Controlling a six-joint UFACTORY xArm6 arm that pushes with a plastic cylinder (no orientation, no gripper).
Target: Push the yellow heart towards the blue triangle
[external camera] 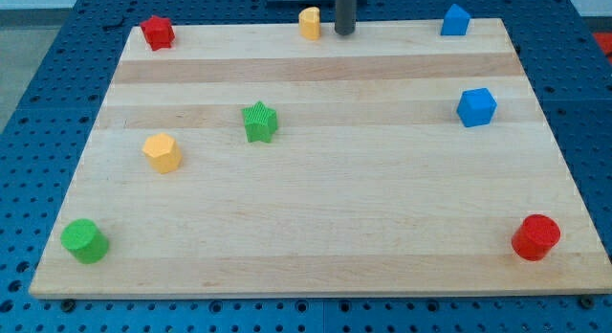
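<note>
The yellow heart [309,23] sits at the top edge of the wooden board, a little left of centre. The blue triangle [455,20] sits at the top edge further to the view's right. My tip [344,32] is the lower end of the dark rod, just to the right of the yellow heart, with a small gap between them. It stands between the heart and the blue triangle, much closer to the heart.
A red star [157,32] is at the top left. A green star [259,122] and a yellow hexagon [162,152] lie left of centre. A blue cube [476,107] is at the right. A green cylinder [85,240] and a red cylinder [535,237] sit at the bottom corners.
</note>
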